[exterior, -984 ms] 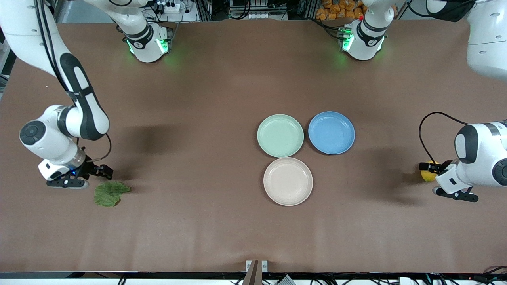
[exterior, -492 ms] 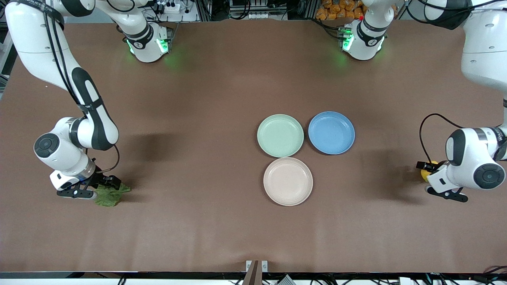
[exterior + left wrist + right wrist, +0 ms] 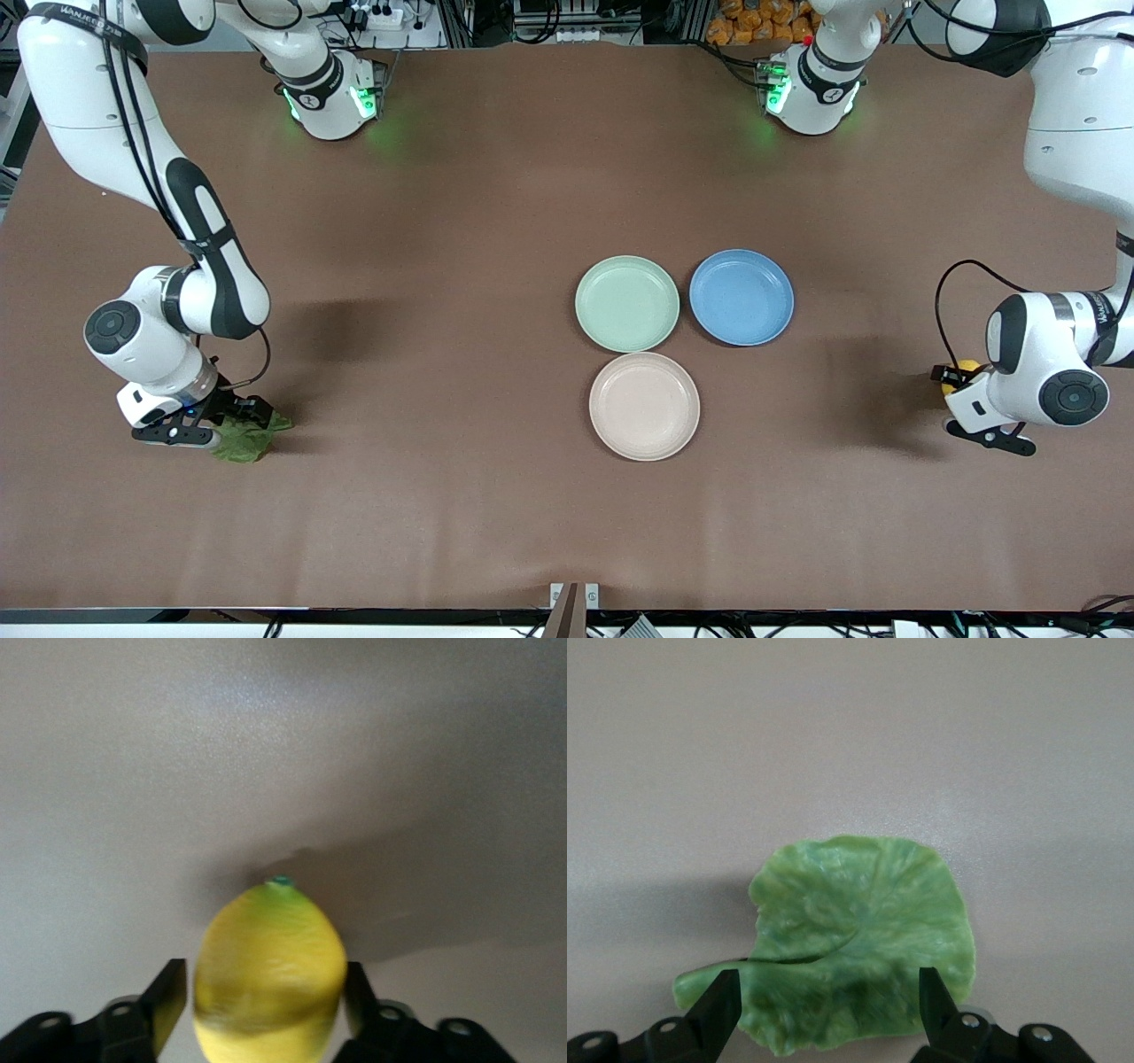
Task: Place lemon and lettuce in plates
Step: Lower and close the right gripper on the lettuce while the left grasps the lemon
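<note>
The yellow lemon [image 3: 963, 366] lies on the table at the left arm's end, mostly hidden under the hand. My left gripper [image 3: 966, 383] is down at it. In the left wrist view its fingers [image 3: 173, 1001] stand on both sides of the lemon [image 3: 270, 966], and the left gripper [image 3: 266, 1003] is still open, closing on it. The green lettuce [image 3: 246, 443] lies flat at the right arm's end. My right gripper [image 3: 217, 424] is low over it, open, and its fingers [image 3: 719, 1005] straddle the leaf [image 3: 859, 921]. The mint plate [image 3: 627, 303] and the beige plate [image 3: 644, 406] stand empty mid-table.
A blue plate [image 3: 741, 297] sits beside the mint plate, toward the left arm's end, and is empty. The brown table [image 3: 443, 354] stretches wide between each gripper and the plates. Both arm bases stand along the table's edge farthest from the front camera.
My right gripper slid from beside the lettuce to over it, covering part of the leaf. My left gripper's fingers closed in on the lemon as the hand shifted slightly over it.
</note>
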